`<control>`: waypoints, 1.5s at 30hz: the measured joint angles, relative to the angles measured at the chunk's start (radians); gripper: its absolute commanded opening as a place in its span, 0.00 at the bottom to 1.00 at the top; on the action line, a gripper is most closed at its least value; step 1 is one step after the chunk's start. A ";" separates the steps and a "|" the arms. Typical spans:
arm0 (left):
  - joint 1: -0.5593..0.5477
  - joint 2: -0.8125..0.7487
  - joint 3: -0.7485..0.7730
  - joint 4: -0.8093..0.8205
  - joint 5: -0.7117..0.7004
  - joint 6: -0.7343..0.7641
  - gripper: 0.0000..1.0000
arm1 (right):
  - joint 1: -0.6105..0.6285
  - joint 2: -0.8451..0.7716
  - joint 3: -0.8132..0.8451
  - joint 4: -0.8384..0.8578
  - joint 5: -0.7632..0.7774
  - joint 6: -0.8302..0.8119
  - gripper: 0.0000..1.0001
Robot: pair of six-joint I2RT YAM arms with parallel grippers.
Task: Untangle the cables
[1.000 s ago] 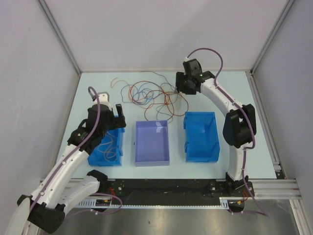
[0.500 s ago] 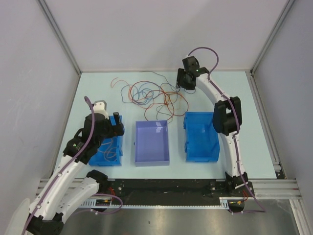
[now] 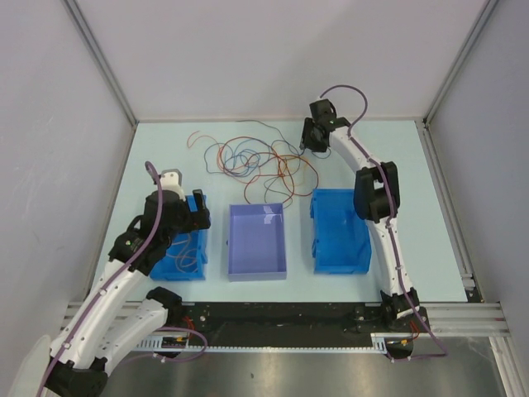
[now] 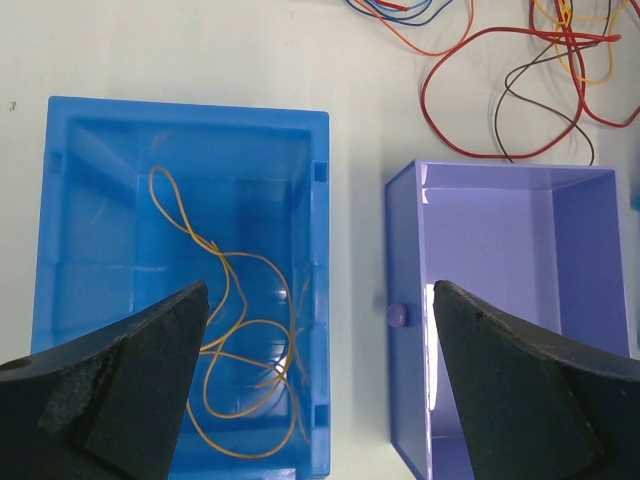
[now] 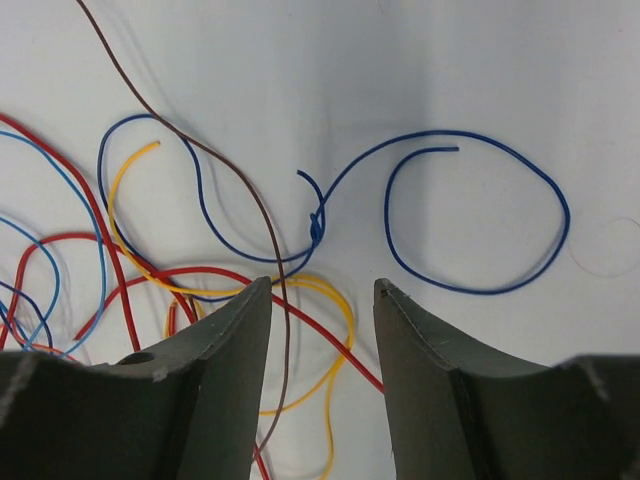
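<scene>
Many thin cables (image 3: 256, 161) are seen from above, tangled on the desk (image 3: 157, 153) at 12 o'clock of the purple bin (image 3: 257, 240), with the right fingers (image 3: 307, 142) at the tangle's 3 o'clock edge. From the left wrist, the left fingers (image 4: 120, 380) are spread wide over a blue bin (image 4: 90, 150) holding an orange cable (image 4: 215, 245). From the right wrist, the fingers are parted with nothing clamped, and red and yellow strands lie beneath the gap.

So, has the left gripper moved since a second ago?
Yes. In the top view the left gripper has drawn back a little toward the table's near edge, coming closer over the far end of the left blue bin.
</scene>
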 measured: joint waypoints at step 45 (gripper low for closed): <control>0.013 0.035 0.000 0.006 0.000 0.000 1.00 | 0.027 0.153 0.138 0.124 0.100 -0.021 0.00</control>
